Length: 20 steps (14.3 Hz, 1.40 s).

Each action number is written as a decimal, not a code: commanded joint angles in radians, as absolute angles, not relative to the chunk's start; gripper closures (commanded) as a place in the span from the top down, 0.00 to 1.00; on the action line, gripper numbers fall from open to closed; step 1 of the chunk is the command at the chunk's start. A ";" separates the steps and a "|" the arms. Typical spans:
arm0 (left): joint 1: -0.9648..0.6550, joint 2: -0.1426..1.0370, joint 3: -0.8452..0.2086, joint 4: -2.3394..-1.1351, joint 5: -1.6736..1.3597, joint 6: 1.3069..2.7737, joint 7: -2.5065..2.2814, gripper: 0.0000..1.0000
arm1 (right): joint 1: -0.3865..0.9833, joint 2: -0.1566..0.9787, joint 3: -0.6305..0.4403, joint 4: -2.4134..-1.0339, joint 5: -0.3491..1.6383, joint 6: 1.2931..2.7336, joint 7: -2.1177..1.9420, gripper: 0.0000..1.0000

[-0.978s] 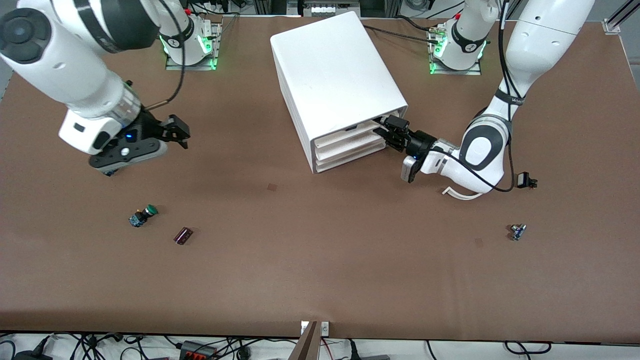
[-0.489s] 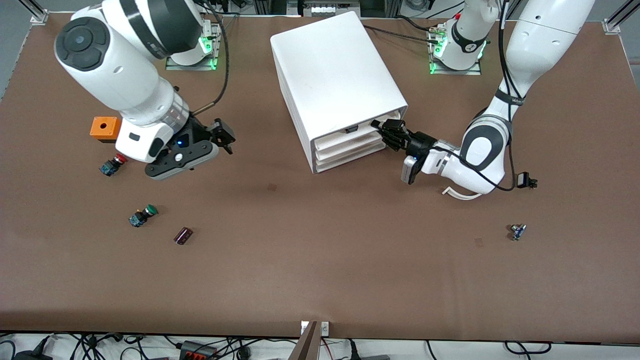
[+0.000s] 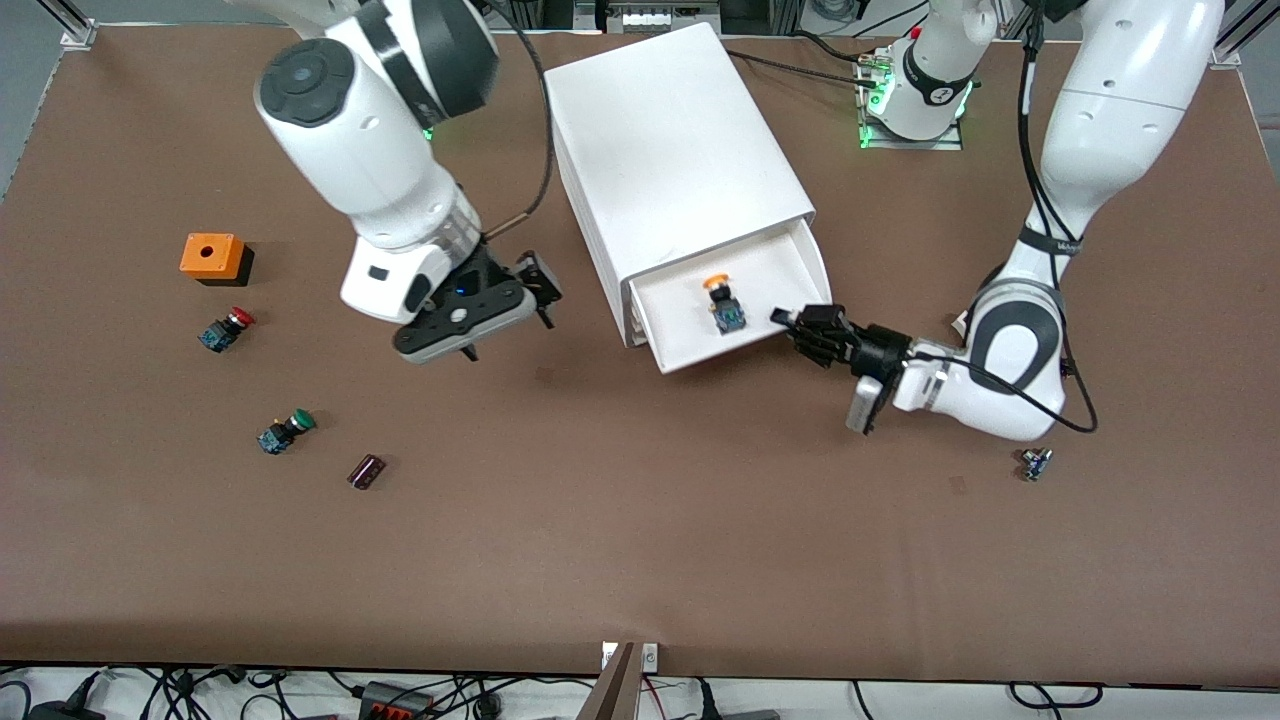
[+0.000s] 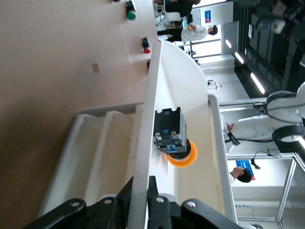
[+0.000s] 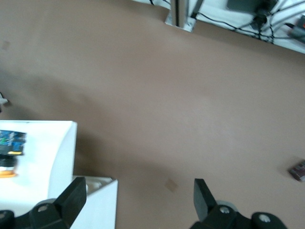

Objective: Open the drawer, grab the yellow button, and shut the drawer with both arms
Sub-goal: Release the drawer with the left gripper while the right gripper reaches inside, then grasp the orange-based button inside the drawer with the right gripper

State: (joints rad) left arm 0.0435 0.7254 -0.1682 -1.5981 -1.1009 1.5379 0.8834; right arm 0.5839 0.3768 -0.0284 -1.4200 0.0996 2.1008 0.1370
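Note:
The top drawer [image 3: 742, 346] of the white cabinet [image 3: 670, 140] stands pulled out toward the front camera. The orange-capped button [image 3: 722, 300] lies on its side in the drawer. My left gripper [image 3: 790, 322] is shut on the drawer's front wall at the left arm's end. In the left wrist view my left gripper [image 4: 147, 185] pinches that wall [image 4: 148, 119], and the button [image 4: 172, 140] lies just inside. My right gripper [image 3: 535, 285] is open and empty over the table beside the cabinet. The right wrist view shows my right gripper [image 5: 138, 198], the drawer [image 5: 45, 157] and the button [image 5: 9, 149].
Toward the right arm's end lie an orange box [image 3: 212, 257], a red-capped button [image 3: 225, 330], a green-capped button [image 3: 283, 430] and a small dark part [image 3: 366, 471]. A small part [image 3: 1035, 463] lies near the left arm's elbow. The two lower drawers stay shut.
My left gripper has pulled the top drawer out toward the front camera, and the button now shows. My right arm has swung from the right arm's end toward the cabinet.

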 commanded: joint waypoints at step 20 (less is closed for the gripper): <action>-0.066 0.547 -0.160 -1.099 0.169 1.384 0.206 1.00 | 0.861 0.735 -0.051 -1.121 0.081 2.390 0.469 1.00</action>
State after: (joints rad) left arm -0.0743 0.5341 -0.1755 -1.2099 0.1223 1.3932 0.2053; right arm 0.8466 0.6646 -0.0359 -1.2186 0.0922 2.3918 0.4370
